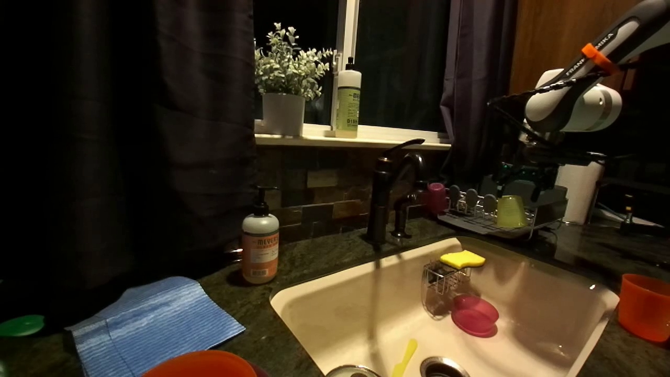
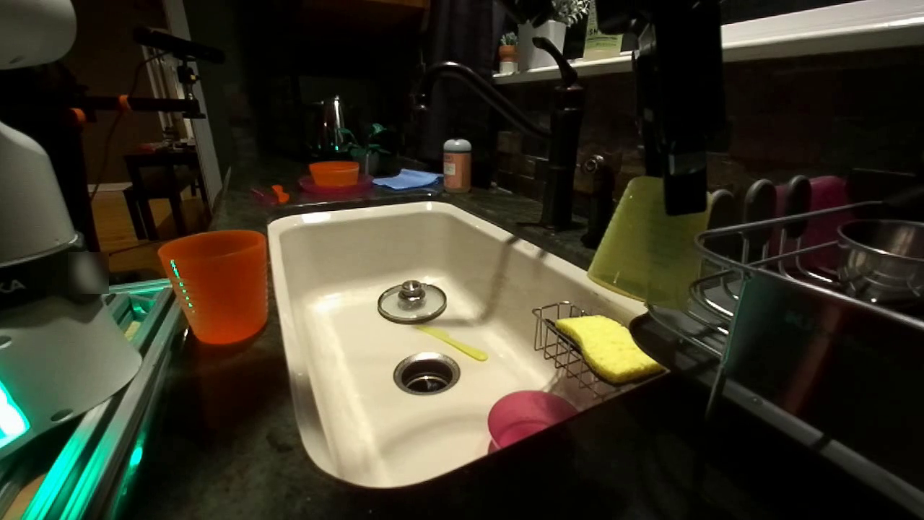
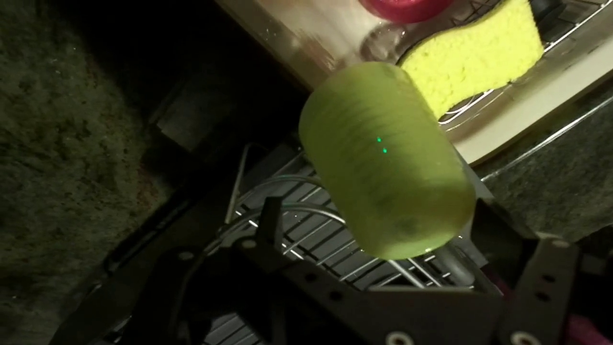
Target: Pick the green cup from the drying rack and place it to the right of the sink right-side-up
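A: How did the gripper [image 3: 383,215] stand?

B: Its 2 fingers [image 3: 271,220] were wide apart, and nothing was clamped between them. In the wrist view, 1 finger was very close to the green cup [image 3: 388,163]; whether it touched, I could not tell. At the opposite finger, a clear gap was visible.

A: And which way did the cup lie from it?

B: It lay ahead, with its near end in the space between the fingertips. Its long axis ran outward from there, slanting toward the sink [image 2: 354,375]. In both exterior views, the gripper was above it.

A: Was the cup upright?

B: No, it was mouth-down and a little tilted, at the sink-side end of the drying rack [image 2: 801,347]. Beyond it, a yellow sponge [image 3: 474,57] lay at the corner of the sink.

A: On what did the coming move depend?

B: On centring, I believed. Probably a small sideways shift was needed before the fingers could close evenly. With only 1 arm, no other hand was nearer. Afterwards, the cup would need turning over.
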`<state>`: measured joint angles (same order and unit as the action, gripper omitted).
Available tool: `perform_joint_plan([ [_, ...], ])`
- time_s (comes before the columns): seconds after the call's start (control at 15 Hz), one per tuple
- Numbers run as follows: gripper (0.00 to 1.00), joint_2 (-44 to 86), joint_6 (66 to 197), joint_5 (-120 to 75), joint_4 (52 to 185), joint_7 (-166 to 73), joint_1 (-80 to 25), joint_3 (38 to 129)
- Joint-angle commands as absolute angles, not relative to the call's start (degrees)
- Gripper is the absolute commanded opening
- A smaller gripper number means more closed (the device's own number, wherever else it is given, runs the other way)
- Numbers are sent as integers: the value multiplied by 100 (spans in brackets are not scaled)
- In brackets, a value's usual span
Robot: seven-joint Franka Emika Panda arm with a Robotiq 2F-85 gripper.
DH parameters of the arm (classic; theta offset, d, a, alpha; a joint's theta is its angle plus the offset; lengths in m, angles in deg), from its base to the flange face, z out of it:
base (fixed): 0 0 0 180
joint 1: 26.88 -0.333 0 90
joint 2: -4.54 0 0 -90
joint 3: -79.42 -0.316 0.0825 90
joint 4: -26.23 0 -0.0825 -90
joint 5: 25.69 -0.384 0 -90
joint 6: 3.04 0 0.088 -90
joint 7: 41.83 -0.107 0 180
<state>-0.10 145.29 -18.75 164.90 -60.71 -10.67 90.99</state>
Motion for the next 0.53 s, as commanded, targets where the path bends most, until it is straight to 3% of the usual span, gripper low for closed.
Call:
perform_joint_plan([
  [0.0, 75, 88, 14484, -2133, 16418, -5932, -1122, 9164],
  [0.13, 59, 96, 14467, -2267, 16383, -5932, -1155, 9160],
  [0.2, 61, 101, 14464, -2313, 16368, -5939, -1170, 9159],
  [0.27, 84, 109, 14461, -2352, 16351, -5950, -1183, 9158],
  [0.33, 89, 120, 14462, -2366, 16344, -5952, -1181, 9163],
  [0.4, 84, 127, 14463, -2386, 16349, -5950, -1179, 9169],
  [0.47, 63, 149, 14455, -2386, 16341, -5958, -1178, 9177],
])
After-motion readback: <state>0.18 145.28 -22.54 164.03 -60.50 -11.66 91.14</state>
